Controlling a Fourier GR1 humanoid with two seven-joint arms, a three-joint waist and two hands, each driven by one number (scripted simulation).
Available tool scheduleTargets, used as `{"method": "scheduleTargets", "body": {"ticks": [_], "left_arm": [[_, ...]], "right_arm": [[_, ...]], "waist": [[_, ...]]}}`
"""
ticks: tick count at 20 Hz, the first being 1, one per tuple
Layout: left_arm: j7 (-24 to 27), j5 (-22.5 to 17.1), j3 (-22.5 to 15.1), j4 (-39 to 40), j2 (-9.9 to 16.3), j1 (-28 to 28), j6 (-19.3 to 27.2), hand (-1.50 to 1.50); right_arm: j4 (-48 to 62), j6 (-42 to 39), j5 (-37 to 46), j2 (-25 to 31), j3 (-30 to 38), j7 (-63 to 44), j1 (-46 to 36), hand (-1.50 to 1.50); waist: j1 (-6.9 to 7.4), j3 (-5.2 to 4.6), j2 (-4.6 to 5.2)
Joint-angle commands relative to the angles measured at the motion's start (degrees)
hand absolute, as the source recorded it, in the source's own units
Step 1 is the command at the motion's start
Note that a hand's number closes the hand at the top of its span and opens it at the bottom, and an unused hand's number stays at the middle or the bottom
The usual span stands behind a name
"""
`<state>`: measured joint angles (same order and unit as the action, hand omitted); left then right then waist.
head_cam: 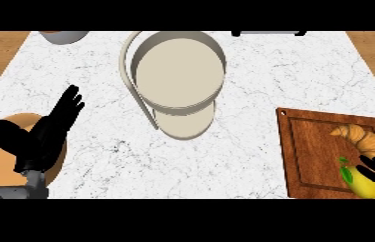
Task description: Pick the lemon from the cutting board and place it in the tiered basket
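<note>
In the middle of the white marble counter (256,151) stands one cream round tiered basket (178,72) with a tall curved handle on its left side. Its top tray is wide and round, and a second tray peeks out just below it. Nothing lies in the top tray.

At the right side lies one brown wooden cutting board (315,156) with a groove near its edge. Two foods rest on it. One is a golden curved croissant (356,136) near the right edge. The other is the yellow lemon with small green leaves (356,182), low in the corner, just below the croissant. So the lemon is on the board, well apart from the basket.

Only the tips of the black right hand (367,166) show at the right edge. They lie over the top of the lemon, between it and the croissant. I cannot tell if they are curled or straight.

The black left hand (53,128) is at the left side, fingers straight and pointing up, holding nothing. Under it is part of one round tan thing (22,122), maybe a plate.

At the top left corner sits one grey round bowl (64,35), cut off by the edge. At the top right is one dark thing (267,32), mostly hidden.
</note>
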<state>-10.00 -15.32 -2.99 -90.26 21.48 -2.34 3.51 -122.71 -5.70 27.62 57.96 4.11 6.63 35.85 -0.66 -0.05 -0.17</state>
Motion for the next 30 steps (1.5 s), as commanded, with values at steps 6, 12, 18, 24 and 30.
{"method": "scheduleTargets", "body": {"ticks": [6, 12, 18, 24, 30], "left_arm": [[-0.5, 1.4, 0.7, -0.6, -1.3, 1.1, -2.3, 0.0], [3.1, 3.6, 1.2, 1.4, -4.5, 1.1, -2.3, 0.0], [-0.8, 3.9, 2.5, -4.8, -3.4, 5.3, -3.7, 0.0], [-0.5, 4.9, 3.9, 0.9, -5.0, -0.3, -5.3, 0.0], [0.9, 5.2, 4.4, 2.3, -6.1, 0.9, -6.1, 0.0]], "right_arm": [[10.6, 1.0, 13.8, -11.0, -6.6, -1.4, -6.0, -1.5], [17.7, -1.3, 18.4, -16.0, -8.2, -1.9, -17.2, -1.5], [20.3, 2.8, 21.5, -18.0, -3.7, 4.2, -14.6, -1.5], [29.7, 1.1, 26.6, -20.3, -3.5, 6.9, -20.9, -1.5], [32.7, 0.0, 31.7, -18.4, -4.8, 9.6, -21.3, 1.5]], "waist": [[0.57, 0.06, 0.12], [0.78, 0.04, 0.19], [0.7, 0.05, 0.06], [0.74, 0.05, 0.19], [0.76, 0.05, 0.19]]}}
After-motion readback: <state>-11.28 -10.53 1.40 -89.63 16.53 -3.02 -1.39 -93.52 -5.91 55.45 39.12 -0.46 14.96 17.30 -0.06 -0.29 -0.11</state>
